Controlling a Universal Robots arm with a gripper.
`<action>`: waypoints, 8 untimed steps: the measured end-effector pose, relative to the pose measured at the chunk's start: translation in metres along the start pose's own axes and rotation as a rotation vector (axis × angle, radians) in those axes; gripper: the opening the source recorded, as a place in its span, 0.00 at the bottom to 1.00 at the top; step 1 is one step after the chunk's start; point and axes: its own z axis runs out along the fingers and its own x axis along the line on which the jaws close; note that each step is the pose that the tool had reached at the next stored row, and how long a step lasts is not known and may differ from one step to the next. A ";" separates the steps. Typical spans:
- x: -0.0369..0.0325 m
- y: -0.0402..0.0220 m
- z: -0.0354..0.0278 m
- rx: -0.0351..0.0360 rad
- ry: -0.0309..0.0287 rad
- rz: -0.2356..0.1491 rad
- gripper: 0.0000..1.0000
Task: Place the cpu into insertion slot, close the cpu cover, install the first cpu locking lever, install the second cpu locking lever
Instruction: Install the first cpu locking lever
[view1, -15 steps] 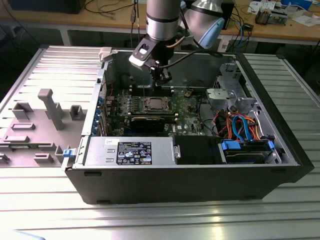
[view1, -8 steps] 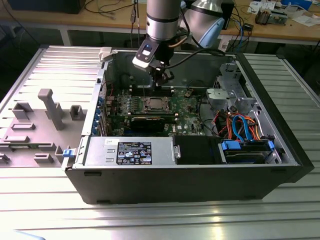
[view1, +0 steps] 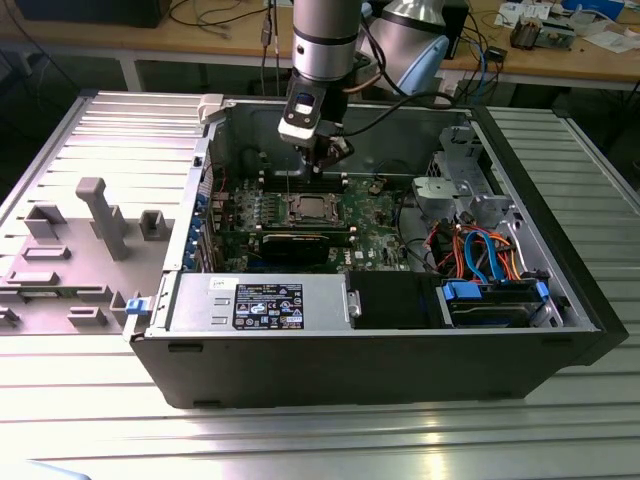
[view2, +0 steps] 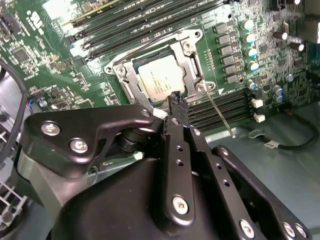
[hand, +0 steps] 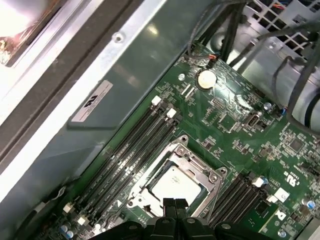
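The cpu (view2: 161, 80) (hand: 175, 183) lies silvery side up in the insertion slot (view1: 308, 208) on the green board. The cpu cover (view2: 191, 59) (hand: 186, 156) is folded down flat around it, with the chip showing through its window. One thin wire locking lever (view2: 220, 116) sticks out at an angle from a corner of the socket, over the memory slots. Another lever (view2: 142, 48) runs along the socket's far edge. My gripper (view1: 325, 157) (view2: 175, 98) (hand: 174, 203) hangs just above the socket's edge, shut with nothing between its fingers.
Long black memory slots (hand: 131, 147) (view2: 225, 107) flank the socket on both sides. The case's metal wall (hand: 125, 75) rises close behind. A black graphics card (view1: 305, 240), the power supply (view1: 260, 303) and a drive cage with coloured cables (view1: 480, 240) fill the case.
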 end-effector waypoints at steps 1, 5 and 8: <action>0.0000 0.0000 0.0000 0.0000 0.0000 -0.005 0.11; 0.0000 0.0000 0.0000 0.0000 0.0000 -0.007 0.11; 0.0000 0.0000 0.0000 0.0003 -0.0001 -0.025 0.11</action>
